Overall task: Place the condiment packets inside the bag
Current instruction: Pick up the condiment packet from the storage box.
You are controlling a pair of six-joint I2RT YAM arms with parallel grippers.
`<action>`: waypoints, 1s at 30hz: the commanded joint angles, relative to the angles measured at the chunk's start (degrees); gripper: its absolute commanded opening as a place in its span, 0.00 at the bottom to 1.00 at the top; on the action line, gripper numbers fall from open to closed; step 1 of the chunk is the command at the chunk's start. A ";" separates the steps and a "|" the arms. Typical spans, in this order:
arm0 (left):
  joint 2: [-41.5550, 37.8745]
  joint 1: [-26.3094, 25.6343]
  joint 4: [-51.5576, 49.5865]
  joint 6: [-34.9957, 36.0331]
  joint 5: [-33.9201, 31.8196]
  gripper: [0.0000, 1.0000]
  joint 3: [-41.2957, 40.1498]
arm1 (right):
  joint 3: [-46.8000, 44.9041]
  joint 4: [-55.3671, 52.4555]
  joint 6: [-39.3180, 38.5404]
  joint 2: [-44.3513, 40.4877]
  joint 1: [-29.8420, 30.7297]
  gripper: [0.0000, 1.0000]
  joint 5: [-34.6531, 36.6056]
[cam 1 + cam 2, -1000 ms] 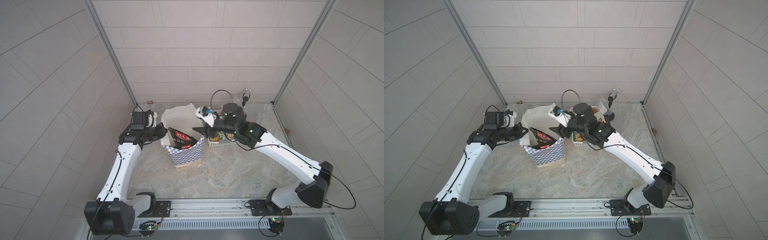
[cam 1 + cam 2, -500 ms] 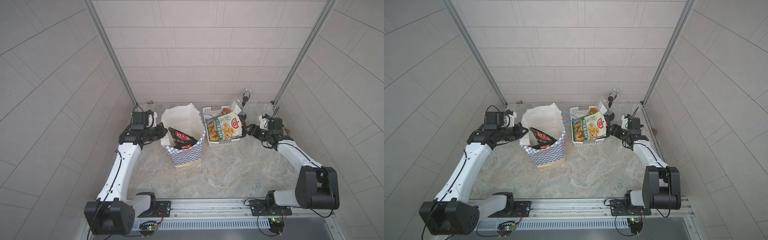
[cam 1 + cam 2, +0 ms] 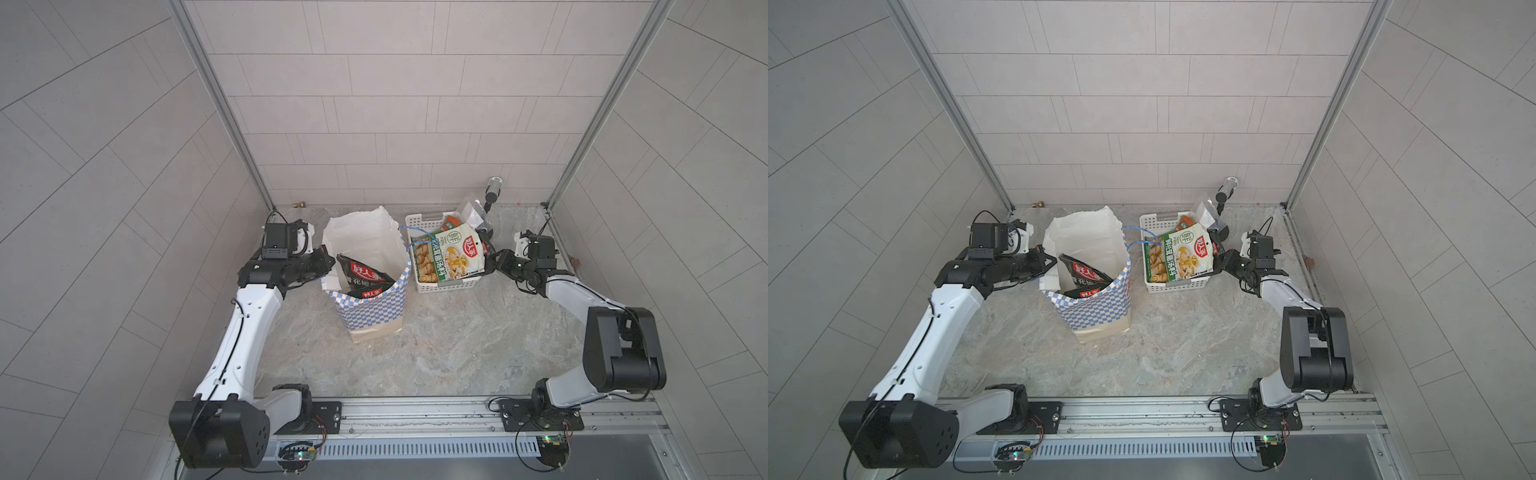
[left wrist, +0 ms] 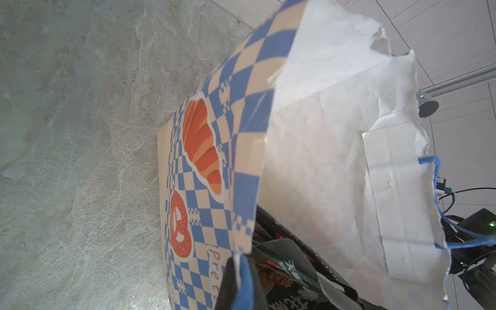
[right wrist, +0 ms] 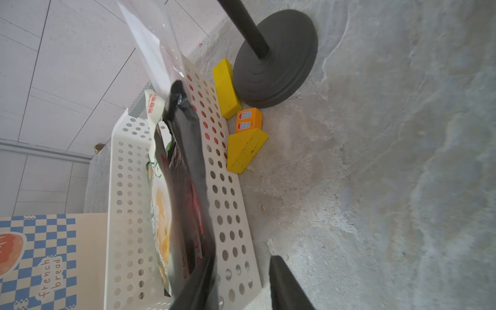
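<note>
Right gripper (image 3: 491, 265) is back from over the bag (image 3: 371, 312) to the basket (image 3: 446, 287), jaws part-open beside the packets (image 3: 451, 259). Left gripper (image 3: 328, 266) pinches the bag rim. Black packets (image 3: 360, 275) already inside. Fetching step; next likely needs a clean pinch on one packet edge.

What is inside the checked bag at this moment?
At least two black packets with red labels lean inside the bag. What lies under them, and the bag's floor, is hidden by the packets and the walls.
</note>
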 commanded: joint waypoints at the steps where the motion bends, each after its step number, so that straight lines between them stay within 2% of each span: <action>1: 0.54 -0.29 -1.37 1.25 0.23 0.00 0.18 | -0.49 5.02 1.50 2.09 1.65 0.42 -4.11; 5: 0.67 -0.32 -1.41 1.18 0.14 0.00 0.10 | -0.35 7.41 3.06 3.79 2.37 0.39 -5.72; 7: 0.68 -0.32 -1.39 1.23 0.23 0.00 0.14 | 0.14 7.60 2.98 4.05 2.52 0.30 -6.74; 10: 0.73 -0.32 -1.39 1.18 0.26 0.00 0.27 | 0.19 7.10 1.97 2.45 2.72 0.03 -6.99; 11: 0.71 -0.31 -1.41 1.16 0.27 0.00 0.28 | 0.26 6.48 1.17 1.18 2.84 0.00 -6.47; 15: 0.68 -0.32 -1.26 1.07 0.46 0.00 0.31 | 1.85 1.60 -4.72 -4.14 4.61 0.00 -2.52; 26: 0.65 -0.31 -1.18 0.99 0.89 0.00 0.24 | 8.56 -7.48 -26.95 -17.20 17.96 0.00 19.29; 30: 0.58 -0.32 -1.15 0.92 1.06 0.00 0.23 | 10.63 -8.15 -32.31 -20.82 20.38 0.00 23.93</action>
